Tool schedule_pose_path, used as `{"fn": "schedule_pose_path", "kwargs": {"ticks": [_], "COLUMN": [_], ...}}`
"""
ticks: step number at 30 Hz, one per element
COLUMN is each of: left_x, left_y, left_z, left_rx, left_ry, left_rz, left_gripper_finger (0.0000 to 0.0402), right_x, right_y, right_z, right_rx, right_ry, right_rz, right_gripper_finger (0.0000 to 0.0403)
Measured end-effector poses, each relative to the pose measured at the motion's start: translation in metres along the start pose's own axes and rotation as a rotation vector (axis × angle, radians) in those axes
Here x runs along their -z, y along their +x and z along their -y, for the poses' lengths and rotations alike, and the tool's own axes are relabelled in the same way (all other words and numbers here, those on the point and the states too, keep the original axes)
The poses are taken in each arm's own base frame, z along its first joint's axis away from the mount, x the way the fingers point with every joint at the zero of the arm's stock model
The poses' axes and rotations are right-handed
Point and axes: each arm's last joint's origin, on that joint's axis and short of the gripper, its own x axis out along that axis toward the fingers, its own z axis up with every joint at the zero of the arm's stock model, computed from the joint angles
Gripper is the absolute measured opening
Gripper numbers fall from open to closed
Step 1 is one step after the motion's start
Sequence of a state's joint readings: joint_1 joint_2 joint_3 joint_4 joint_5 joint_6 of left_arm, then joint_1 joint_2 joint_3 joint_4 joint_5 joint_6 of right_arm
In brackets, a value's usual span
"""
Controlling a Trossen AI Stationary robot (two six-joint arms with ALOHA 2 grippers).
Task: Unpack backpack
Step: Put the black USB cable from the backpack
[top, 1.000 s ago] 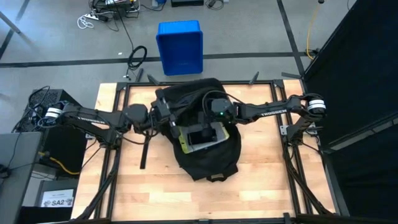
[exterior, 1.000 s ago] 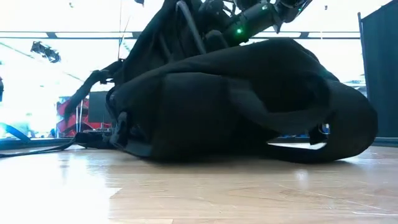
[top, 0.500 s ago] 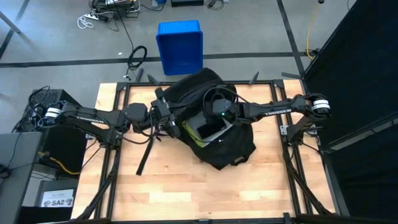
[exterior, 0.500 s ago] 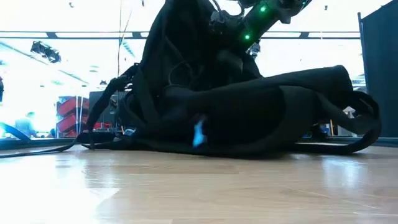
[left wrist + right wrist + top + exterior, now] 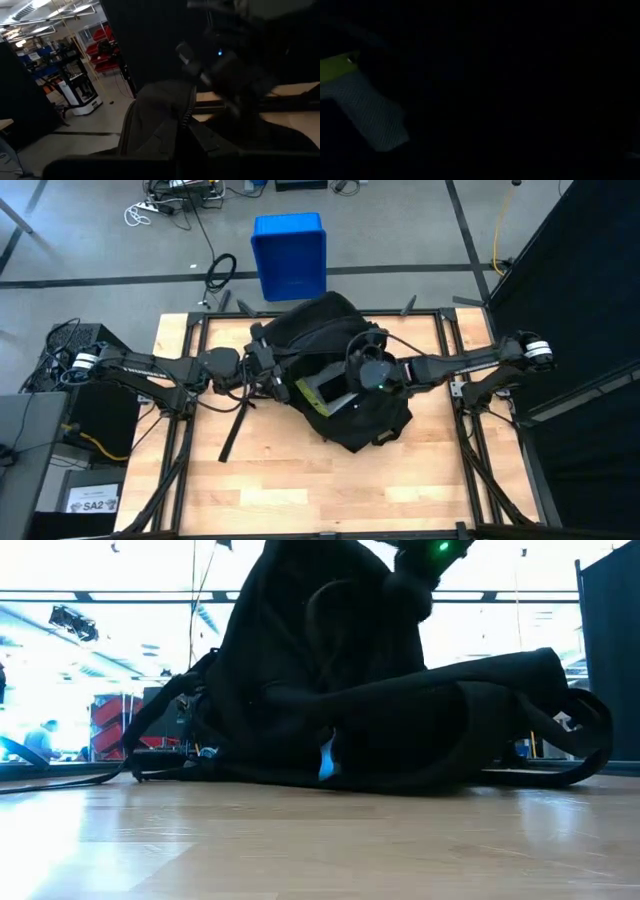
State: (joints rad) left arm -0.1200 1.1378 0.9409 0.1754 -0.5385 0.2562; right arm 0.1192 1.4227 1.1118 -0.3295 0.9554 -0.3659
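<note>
The black backpack (image 5: pixel 368 418) sits mid-table with its top raised, tall in the low view (image 5: pixel 300 650), and its bottom on the wood. Its mouth gapes upward and shows a yellow-green lining (image 5: pixel 308 396) and a dark flat item (image 5: pixel 328 389) inside. My left gripper (image 5: pixel 271 372) is at the bag's left side, shut on its fabric. My right gripper (image 5: pixel 366 374) hangs over the right side of the mouth. Its wrist hides it from above, and its own view shows only darkness, a strip of the lining (image 5: pixel 337 67) and pale mesh. My left gripper holds the backpack by the fabric at the left edge of its mouth, beside the zipper (image 5: pixel 184 131). It comes in about level from the table's left. The contact itself is lost in shadow. The bag's top stands raised while its bottom lies on the table.
A blue plastic bin (image 5: pixel 290 256) stands on the floor beyond the far edge. A black strap (image 5: pixel 234 426) trails from the bag across the table toward the near left. A black curtain (image 5: pixel 580 300) hangs on the right. Bare wood (image 5: pixel 300 490) lies along the near side.
The backpack's top has risen and gone toward the far edge. Its bottom has swung toward the table's right, so the bag now lies askew with its mouth wider. My right gripper has drawn back a little toward the right edge over the mouth.
</note>
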Motion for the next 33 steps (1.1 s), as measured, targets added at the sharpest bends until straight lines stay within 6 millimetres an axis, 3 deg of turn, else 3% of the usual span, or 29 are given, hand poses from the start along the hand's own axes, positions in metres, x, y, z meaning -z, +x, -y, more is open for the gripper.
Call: {"fn": "schedule_pose_path", "kwargs": {"ticks": [5, 9, 20, 23, 26, 33], "left_x": [0.005, 0.006, 0.003, 0.004, 0.008, 0.015], "left_y": [0.0, -0.001, -0.002, -0.002, -0.003, -0.008], "left_z": [0.002, 0.003, 0.005, 0.006, 0.007, 0.015], "left_rx": [0.014, 0.021, 0.025, 0.028, 0.039, 0.086], "left_ry": [0.027, 0.03, 0.019, 0.025, 0.045, 0.049], "left_rz": [-0.05, -0.056, -0.036, -0.045, -0.08, -0.149], "left_gripper_finger": [0.0, 0.0, 0.0, 0.0, 0.0, 0.0], "right_x": [0.015, 0.021, 0.021, 0.023, 0.022, 0.026], "right_y": [-0.02, -0.024, 0.02, 0.024, 0.016, -0.023], "right_z": [0.015, 0.025, 0.016, 0.018, 0.025, 0.048], "right_rx": [-0.026, -0.053, -0.103, -0.078, -0.054, -0.091], "right_ry": [0.087, 0.173, 0.16, 0.144, 0.153, 0.254], "right_rz": [-0.05, -0.067, -0.126, -0.14, -0.122, -0.048], "right_gripper_finger": [0.0252, 0.0254, 0.0241, 0.0243, 0.0244, 0.0221]}}
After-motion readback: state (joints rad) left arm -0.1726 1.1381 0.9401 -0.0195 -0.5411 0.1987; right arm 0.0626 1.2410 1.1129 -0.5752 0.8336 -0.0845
